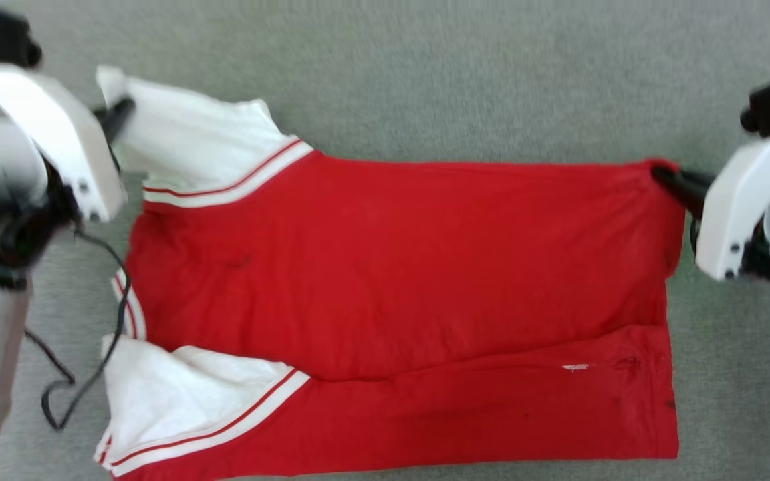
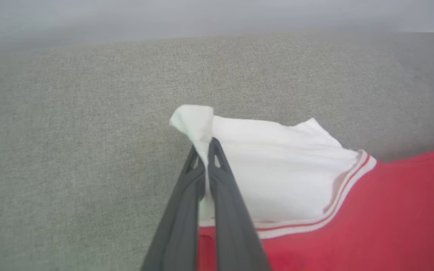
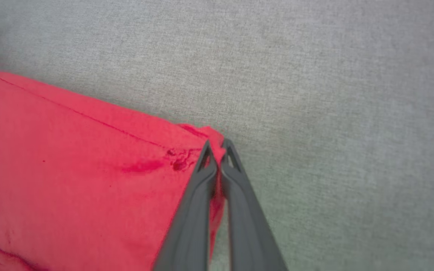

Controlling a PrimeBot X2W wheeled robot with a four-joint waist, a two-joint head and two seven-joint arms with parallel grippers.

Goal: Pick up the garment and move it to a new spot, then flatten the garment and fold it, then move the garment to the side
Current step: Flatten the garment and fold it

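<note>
The red garment point(image 1: 392, 267) lies spread on the grey cloth surface, its far side held up by both my grippers; the print is hidden. White sleeves with red stripes lie at the left, one far point(image 1: 198, 143) and one near point(image 1: 178, 394). My left gripper point(image 1: 121, 107) is shut on the far sleeve's white tip point(image 2: 194, 120), lifting it slightly. My right gripper point(image 1: 662, 177) is shut on the garment's far right red corner point(image 3: 211, 137).
The grey cloth surface point(image 1: 458, 73) runs beyond the garment and to both sides. A black cable point(image 1: 101, 347) hangs from my left arm over the garment's left edge. My pale forearms stand at both picture edges.
</note>
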